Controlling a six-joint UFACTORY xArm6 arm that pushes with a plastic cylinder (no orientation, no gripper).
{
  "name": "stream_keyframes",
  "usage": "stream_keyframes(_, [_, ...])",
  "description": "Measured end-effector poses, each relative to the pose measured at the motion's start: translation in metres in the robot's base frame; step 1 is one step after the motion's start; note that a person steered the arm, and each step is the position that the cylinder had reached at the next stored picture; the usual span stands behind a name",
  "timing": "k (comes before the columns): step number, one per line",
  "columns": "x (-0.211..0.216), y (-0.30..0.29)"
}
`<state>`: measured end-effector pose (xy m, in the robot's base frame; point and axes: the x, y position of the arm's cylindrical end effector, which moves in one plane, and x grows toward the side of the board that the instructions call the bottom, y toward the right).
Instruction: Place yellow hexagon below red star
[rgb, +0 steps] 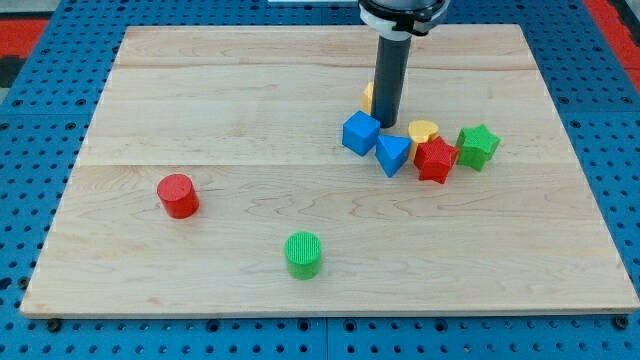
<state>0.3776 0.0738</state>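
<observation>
The red star (435, 159) lies right of the board's middle. A yellow block (369, 97), which may be the yellow hexagon, shows only as a sliver behind the rod. Another yellow block (423, 130) peeks out just above the red star; its shape is unclear. My tip (388, 124) stands just above the blue cube (360, 132) and the blue triangle (392, 154), left of and above the red star.
A green star (478, 146) sits right of the red star. A red cylinder (178, 195) is at the view's left. A green cylinder (302, 254) is near the bottom middle. The wooden board (200, 80) lies on a blue pegboard.
</observation>
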Motion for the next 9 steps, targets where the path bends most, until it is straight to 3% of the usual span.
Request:
stream_keyframes(3, [-0.038,0.028])
stream_keyframes(7, [-0.079,-0.005])
stream_keyframes(9, [-0.072,-0.014])
